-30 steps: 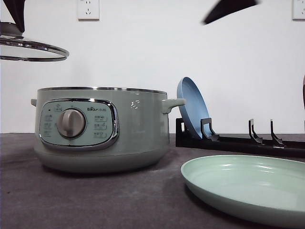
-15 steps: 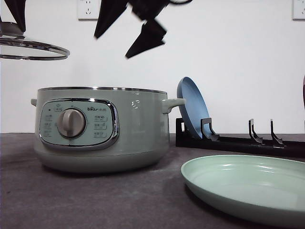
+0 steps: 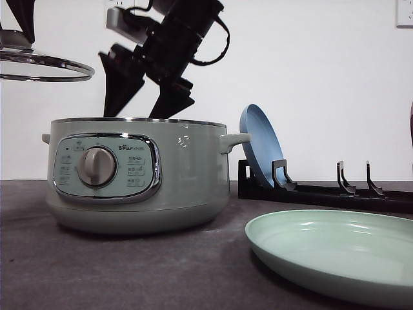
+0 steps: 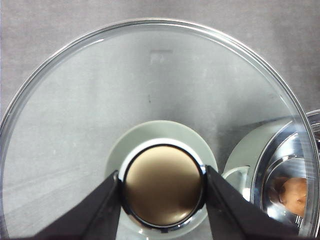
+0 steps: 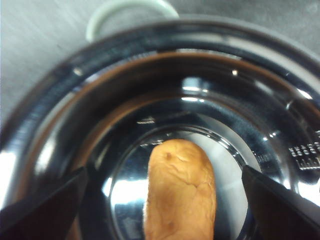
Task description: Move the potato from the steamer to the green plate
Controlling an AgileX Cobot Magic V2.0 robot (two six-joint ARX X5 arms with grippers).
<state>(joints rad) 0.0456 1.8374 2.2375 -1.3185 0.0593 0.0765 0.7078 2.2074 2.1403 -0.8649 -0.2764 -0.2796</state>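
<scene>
The pale green steamer (image 3: 139, 174) stands lidless on the dark table. Inside its shiny bowl (image 5: 75, 125) lies the orange-brown potato (image 5: 180, 192), also glimpsed through the glass (image 4: 294, 195). My right gripper (image 3: 145, 106) hangs open just above the steamer's rim, with its fingers (image 5: 45, 205) spread to either side of the potato and not touching it. My left gripper (image 4: 164, 200) is shut on the knob (image 4: 164, 186) of the glass lid (image 3: 42, 64), held high to the left of the steamer. The green plate (image 3: 335, 255) lies bare at front right.
A blue plate (image 3: 261, 145) leans upright in a black dish rack (image 3: 335, 190) behind the green plate. A side handle (image 3: 235, 139) sticks out of the steamer toward the rack. White wall with sockets behind.
My right gripper has swung in from the upper right and come down over the steamer's opening. The left gripper and the lid have stayed put.
</scene>
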